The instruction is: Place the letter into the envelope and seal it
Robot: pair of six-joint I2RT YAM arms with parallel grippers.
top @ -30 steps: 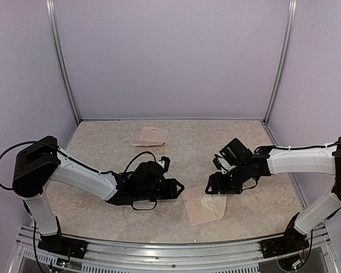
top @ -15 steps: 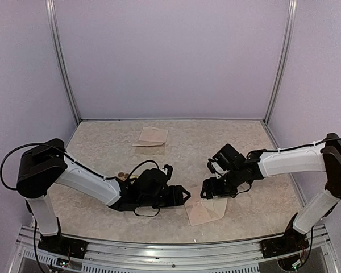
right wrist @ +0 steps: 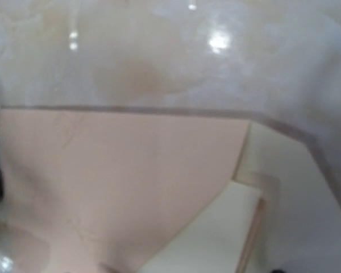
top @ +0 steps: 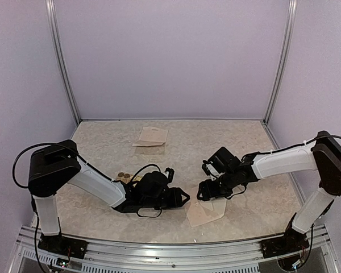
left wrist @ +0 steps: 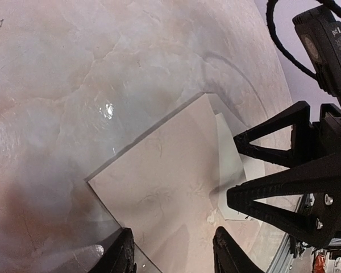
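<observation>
The pale pink envelope (top: 206, 211) lies flat on the marbled table near the front, right of centre. A white letter (left wrist: 230, 165) sticks out of its open end; in the right wrist view it shows as a cream sheet (right wrist: 216, 239) against the pink envelope (right wrist: 119, 170). My left gripper (top: 182, 198) is low at the envelope's left edge, open, its fingertips (left wrist: 122, 256) straddling the envelope's (left wrist: 159, 187) near part. My right gripper (top: 204, 190) faces it from the other side, its two black fingers (left wrist: 273, 199) apart over the letter. Its own fingers barely show in the right wrist view.
A tan piece of paper (top: 152, 136) lies at the back of the table. A few round brown stickers (top: 124, 177) show behind the left forearm. Metal frame posts (top: 65, 68) and lilac walls close the table in; a metal rail (top: 159, 250) runs along the front.
Both grippers have closed in on the envelope: the left moved right and nearer, the right moved left. The left jaws widened, then narrowed again.
</observation>
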